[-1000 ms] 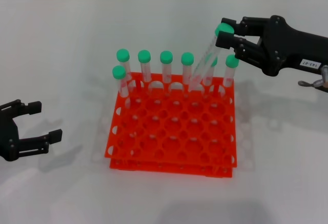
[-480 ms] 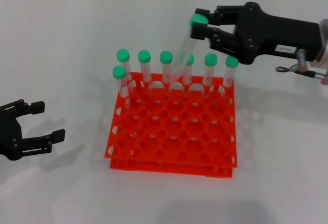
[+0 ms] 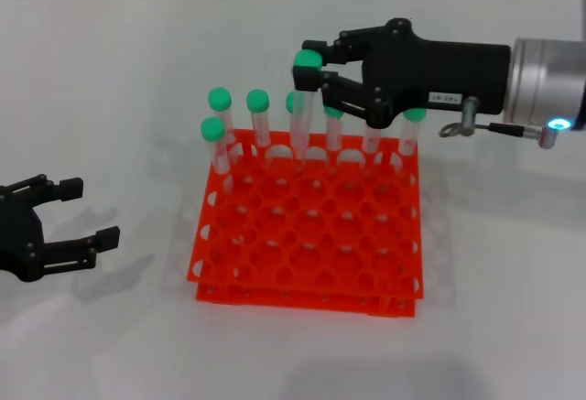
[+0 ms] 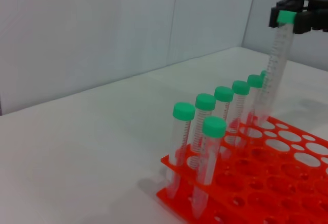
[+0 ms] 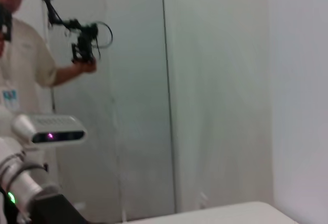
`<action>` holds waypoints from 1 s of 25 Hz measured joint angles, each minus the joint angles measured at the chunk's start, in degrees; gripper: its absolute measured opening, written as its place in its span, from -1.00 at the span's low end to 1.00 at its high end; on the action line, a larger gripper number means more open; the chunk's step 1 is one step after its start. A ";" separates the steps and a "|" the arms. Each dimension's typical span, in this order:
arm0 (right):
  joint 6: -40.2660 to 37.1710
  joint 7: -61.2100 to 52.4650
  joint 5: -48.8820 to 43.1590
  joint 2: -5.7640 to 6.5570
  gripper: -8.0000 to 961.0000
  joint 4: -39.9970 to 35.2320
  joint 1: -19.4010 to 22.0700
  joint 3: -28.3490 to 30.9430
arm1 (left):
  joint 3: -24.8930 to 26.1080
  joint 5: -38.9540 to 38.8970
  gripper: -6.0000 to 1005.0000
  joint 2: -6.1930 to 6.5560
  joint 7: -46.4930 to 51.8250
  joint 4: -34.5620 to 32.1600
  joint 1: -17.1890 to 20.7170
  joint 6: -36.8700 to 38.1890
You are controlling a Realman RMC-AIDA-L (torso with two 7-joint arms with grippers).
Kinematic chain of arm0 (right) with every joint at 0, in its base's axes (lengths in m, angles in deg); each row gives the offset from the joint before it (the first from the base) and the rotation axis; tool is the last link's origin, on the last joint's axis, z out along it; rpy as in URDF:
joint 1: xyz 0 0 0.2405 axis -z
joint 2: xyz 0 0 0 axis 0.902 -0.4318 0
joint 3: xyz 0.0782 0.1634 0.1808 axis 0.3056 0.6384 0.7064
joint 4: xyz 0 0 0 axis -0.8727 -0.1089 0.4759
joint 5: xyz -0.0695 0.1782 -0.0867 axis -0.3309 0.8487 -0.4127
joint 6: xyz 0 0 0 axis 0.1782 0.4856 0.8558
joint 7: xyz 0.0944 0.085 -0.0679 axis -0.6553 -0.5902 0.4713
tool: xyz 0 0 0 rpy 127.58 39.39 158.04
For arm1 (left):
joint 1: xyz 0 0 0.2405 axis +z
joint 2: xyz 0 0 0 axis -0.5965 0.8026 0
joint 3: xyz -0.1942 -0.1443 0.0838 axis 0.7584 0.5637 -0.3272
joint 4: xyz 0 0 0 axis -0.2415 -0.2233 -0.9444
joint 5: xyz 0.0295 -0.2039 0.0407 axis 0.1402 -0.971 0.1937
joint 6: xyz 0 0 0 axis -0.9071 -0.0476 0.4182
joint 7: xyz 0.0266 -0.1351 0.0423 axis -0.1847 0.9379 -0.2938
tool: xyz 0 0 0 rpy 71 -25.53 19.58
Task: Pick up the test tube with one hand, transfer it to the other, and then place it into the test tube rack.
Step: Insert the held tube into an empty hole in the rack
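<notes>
My right gripper, black with a small white label, is shut on the green cap of a clear test tube. The tube hangs almost upright over the back row of the orange test tube rack. Its lower end is level with the rack's top tier, and I cannot tell if it is in a hole. The left wrist view shows the same tube in that gripper above the rack. My left gripper is open and empty, above the table left of the rack.
Several other green-capped tubes stand in the rack's back row, and one stands in the second row at the left. The rack's front rows are open holes. The right wrist view shows a wall and a person.
My right gripper has moved left along the rack's back row with the tube. The tube has swung from tilted to almost upright. The left gripper has barely moved.
</notes>
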 joint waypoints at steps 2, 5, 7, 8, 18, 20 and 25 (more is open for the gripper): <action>1.01 -0.54 0.00 -0.01 -0.43 -0.91 0.36 -0.86 | 0.10 0.31 0.75 0.00 -0.01 0.01 -0.10 -0.04; 2.88 -3.11 -0.10 0.01 -0.43 -1.84 0.72 -1.91 | 0.16 0.61 0.75 -0.03 -0.01 0.01 -0.24 -0.12; 4.81 -5.29 -0.09 0.01 -0.43 -2.09 0.79 -3.07 | 0.18 0.62 0.75 -0.04 0.00 0.01 -0.25 -0.18; 5.18 -5.54 -0.09 0.02 -0.43 -2.17 0.83 -3.23 | 0.20 0.62 0.75 -0.04 -0.01 0.01 -0.25 -0.19; 10.58 -10.24 -0.15 0.01 -0.43 -4.89 1.92 -7.15 | 0.01 0.62 0.75 -0.09 0.41 0.01 -0.26 -0.91; 10.89 -10.34 -0.25 0.01 -0.42 -5.88 2.35 -7.97 | 0.00 0.62 0.75 -0.09 0.43 0.01 -0.26 -0.92; 11.21 -10.08 -0.32 0.01 -0.42 -7.21 2.66 -9.55 | -0.01 0.62 0.75 -0.09 0.44 0.05 -0.31 -1.15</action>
